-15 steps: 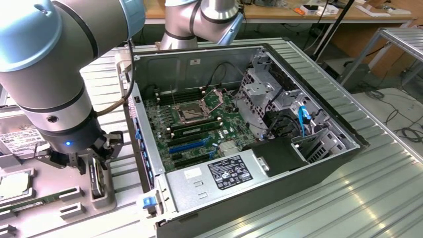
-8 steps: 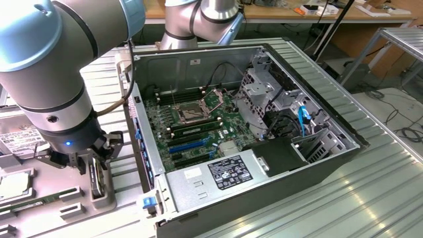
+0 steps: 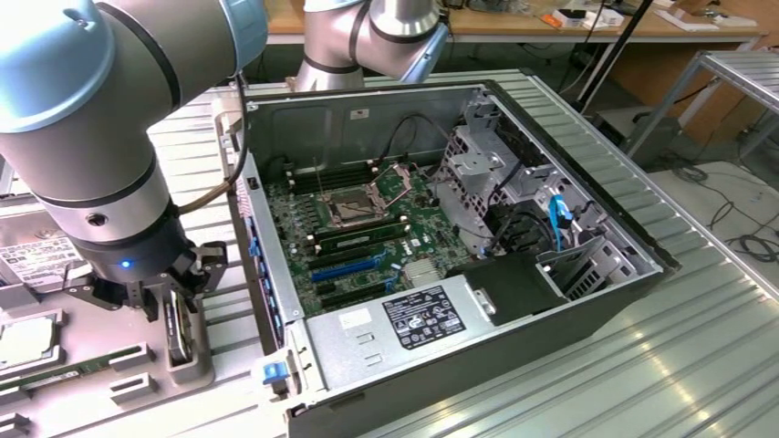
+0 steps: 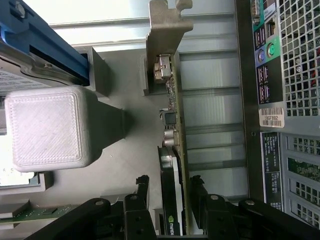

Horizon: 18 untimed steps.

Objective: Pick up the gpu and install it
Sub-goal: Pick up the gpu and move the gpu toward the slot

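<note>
- A grey tray (image 3: 91, 333) lies beside the open computer case (image 3: 572, 356).
- The gpu (image 4: 178, 125) stands on edge in the tray, directly beneath the gripper (image 4: 170, 187), which straddles it.
- Whether the gripper clamps the card cannot be told.

The gpu (image 4: 174, 150) is a slim card with a green board, a black cooler face and a silver metal bracket at one end. It stands upright on its long edge in a grey holder (image 3: 189, 370), just beside the open computer case (image 3: 585, 365), on the exterior view's left of it.
</note>
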{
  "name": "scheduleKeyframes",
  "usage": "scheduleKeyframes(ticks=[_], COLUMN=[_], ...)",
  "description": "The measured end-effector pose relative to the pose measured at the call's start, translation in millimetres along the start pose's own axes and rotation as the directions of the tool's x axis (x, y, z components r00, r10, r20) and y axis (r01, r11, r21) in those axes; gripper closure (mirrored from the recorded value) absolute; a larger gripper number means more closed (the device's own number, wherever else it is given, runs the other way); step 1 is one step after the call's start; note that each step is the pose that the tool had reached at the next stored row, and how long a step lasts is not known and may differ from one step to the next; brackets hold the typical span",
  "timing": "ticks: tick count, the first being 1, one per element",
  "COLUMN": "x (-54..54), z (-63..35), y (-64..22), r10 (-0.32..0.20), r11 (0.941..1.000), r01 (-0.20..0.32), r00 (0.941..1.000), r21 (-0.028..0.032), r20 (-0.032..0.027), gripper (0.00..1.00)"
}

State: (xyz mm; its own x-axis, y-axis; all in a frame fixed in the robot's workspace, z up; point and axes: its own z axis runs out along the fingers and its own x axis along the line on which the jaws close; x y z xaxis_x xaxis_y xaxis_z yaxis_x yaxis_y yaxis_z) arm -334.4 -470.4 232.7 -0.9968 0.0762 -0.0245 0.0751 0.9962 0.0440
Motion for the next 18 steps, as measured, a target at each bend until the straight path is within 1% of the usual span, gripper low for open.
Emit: scheduleKeyframes(ticks=[2,5,7,8,16,18], x=[-0.1,0.0,-0.1,-0.1,-0.2,-0.3], z=[0.1,-1.2,-2.7,-3.8,-9.6,-9.6], y=[0.0,0.1,0.2,0.3,0.7,0.7], r10=[0.0,0.0,0.0,0.0,-0.001,-0.001], r11=[1.0,1.0,1.0,0.9999,0.9997,0.9997], r01=[0.0,0.0,0.0,0.0,0.001,0.001], r00=[1.0,1.0,1.0,1.0,1.0,1.0], r21=[0.0006,0.0034,0.0075,0.0107,0.026,0.0261], r20=[0.0001,0.0002,0.0006,0.0009,0.0019,0.002], gripper=[0.55,0.55,0.55,0.55,0.55,0.55])
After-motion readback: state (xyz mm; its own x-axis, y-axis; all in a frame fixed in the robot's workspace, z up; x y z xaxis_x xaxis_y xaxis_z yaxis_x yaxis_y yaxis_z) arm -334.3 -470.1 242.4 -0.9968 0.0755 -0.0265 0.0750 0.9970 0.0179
